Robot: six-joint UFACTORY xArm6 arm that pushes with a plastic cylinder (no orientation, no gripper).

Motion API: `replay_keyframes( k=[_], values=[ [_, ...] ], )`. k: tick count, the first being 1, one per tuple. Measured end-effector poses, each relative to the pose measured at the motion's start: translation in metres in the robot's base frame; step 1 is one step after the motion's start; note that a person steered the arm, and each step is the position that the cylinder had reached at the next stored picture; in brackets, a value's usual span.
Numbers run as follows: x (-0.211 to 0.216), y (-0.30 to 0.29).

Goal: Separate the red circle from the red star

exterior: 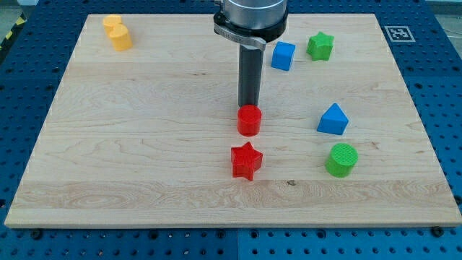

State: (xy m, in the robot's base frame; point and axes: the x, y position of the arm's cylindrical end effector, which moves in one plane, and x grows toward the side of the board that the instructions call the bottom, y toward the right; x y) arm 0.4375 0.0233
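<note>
The red circle (249,120) sits near the middle of the wooden board (144,144). The red star (246,160) lies just below it, a small gap between them. My tip (249,106) stands right at the top edge of the red circle, on the side away from the star; whether it touches the circle I cannot tell. The dark rod runs up from there to the arm's head at the view's top.
A blue cube (283,55) and a green star (320,46) sit at the upper right. A blue triangle (333,120) and a green circle (341,159) sit at the right. Two yellow blocks (117,32) sit at the upper left.
</note>
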Motion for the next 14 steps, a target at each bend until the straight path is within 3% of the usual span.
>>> replay_keyframes(
  k=[2, 4, 5, 6, 8, 10, 11, 12, 14],
  values=[
    [0.017, 0.002],
    [0.04, 0.046],
    [0.08, 0.049],
    [0.086, 0.02],
    [0.046, -0.005],
    [0.045, -0.005],
    [0.016, -0.009],
    [0.015, -0.009],
    [0.013, 0.025]
  ],
)
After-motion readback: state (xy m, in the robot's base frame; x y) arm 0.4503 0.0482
